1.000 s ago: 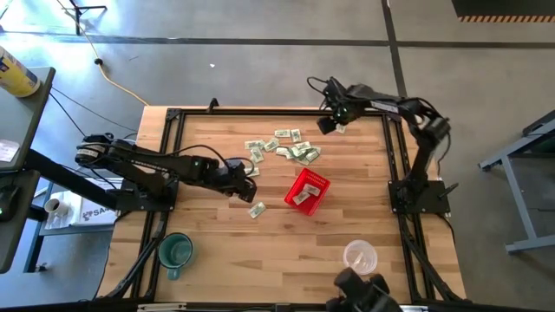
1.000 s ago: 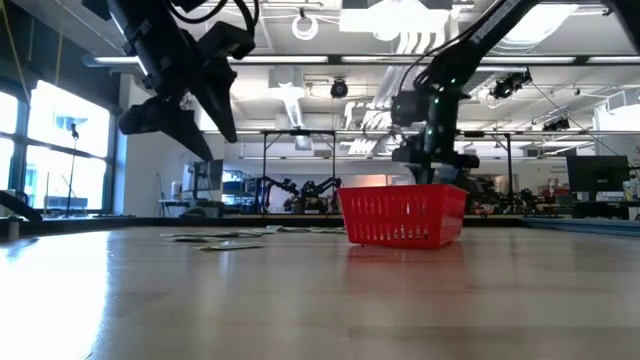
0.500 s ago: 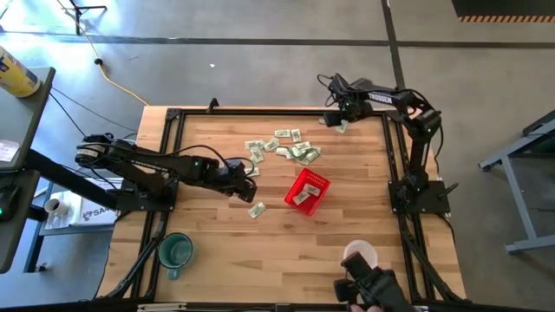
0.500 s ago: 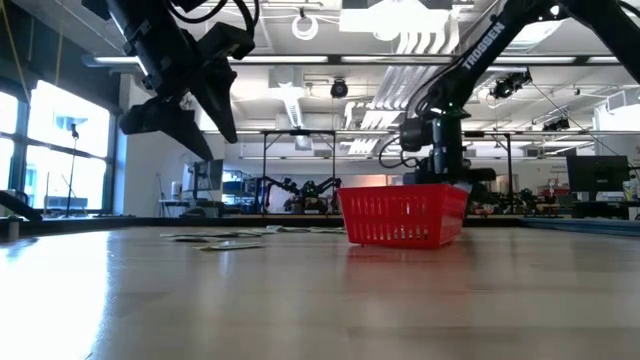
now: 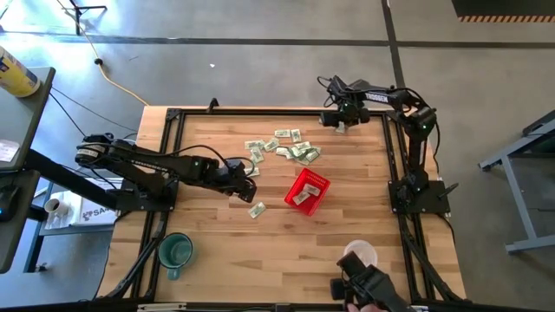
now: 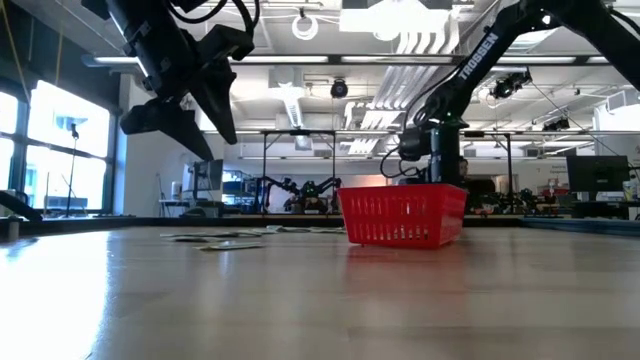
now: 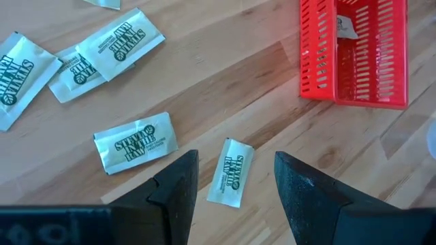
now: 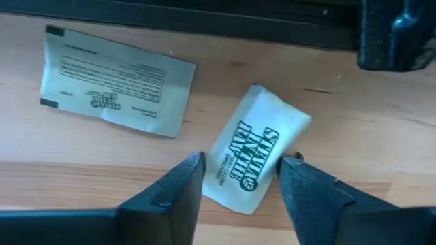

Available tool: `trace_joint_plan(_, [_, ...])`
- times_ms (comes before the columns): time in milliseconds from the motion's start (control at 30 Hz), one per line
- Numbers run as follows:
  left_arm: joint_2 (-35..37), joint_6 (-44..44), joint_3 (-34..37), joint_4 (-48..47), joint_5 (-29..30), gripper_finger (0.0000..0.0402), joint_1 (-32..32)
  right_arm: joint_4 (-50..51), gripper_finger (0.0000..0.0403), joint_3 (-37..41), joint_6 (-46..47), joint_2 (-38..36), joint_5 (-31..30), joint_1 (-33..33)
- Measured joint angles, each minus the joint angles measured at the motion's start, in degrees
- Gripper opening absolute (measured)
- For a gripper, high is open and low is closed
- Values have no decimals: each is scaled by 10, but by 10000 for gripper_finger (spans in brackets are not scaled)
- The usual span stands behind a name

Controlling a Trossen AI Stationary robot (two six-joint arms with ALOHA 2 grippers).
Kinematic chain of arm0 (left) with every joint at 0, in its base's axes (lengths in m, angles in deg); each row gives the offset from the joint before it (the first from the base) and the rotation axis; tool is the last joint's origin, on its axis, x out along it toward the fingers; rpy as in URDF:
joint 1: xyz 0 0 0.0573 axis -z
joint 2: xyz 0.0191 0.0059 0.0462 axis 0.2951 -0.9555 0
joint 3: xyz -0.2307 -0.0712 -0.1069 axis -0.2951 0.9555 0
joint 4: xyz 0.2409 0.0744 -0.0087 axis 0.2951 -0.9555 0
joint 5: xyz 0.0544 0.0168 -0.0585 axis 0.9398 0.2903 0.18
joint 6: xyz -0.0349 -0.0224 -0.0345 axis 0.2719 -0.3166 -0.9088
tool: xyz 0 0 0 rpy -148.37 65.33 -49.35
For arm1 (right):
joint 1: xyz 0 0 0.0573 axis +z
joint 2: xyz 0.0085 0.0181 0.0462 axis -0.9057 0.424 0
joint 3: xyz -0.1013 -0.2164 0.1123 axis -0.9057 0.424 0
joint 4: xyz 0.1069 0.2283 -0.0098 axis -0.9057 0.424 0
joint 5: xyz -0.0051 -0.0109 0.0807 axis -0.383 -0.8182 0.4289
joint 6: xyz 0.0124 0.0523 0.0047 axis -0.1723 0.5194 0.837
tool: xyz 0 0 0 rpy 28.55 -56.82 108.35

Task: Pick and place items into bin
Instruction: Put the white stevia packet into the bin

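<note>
The items are small pale-green-and-white paper packets. A cluster (image 5: 286, 147) lies flat at the table's far middle, and a lone one (image 5: 257, 210) left of the red basket (image 5: 307, 191), which holds two packets (image 7: 344, 26). My left gripper (image 5: 249, 178) hovers open well above the table, over the lone packet (image 7: 230, 180). My right gripper (image 5: 340, 124) is open and low at the far right corner, its fingers standing either side of a packet (image 8: 253, 153). Another packet (image 8: 116, 82) lies flat beside it.
A green mug (image 5: 175, 251) stands at the near left. A clear cup (image 5: 360, 254) stands at the near right, with a dark object (image 5: 368, 284) reaching in over the near edge beside it. The black frame rail (image 8: 204, 13) runs just beyond the right gripper.
My right gripper has moved slightly toward the table's right edge and come down to the tabletop at the far right corner, its arm folding in closer. The dark object at the near edge has shifted beside the clear cup.
</note>
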Motion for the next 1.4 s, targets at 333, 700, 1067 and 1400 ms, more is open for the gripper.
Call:
trace_joint_plan(333, [0, 0, 0, -1, -1, 225, 0, -15, 94, 1, -20, 1, -5, 0])
trace_joint_plan(700, [0, 17, 0, -1, 0, 225, 0, 39, 12, 5, -110, -37, 18, 28])
trace_joint_plan(1067, [0, 41, 0, -1, 1, 225, 0, 115, 10, 5, -203, -156, 238, 220])
trace_joint_plan(1400, [0, 41, 0, -1, -1, 225, 0, 67, 45, 5, -211, -138, 260, 423])
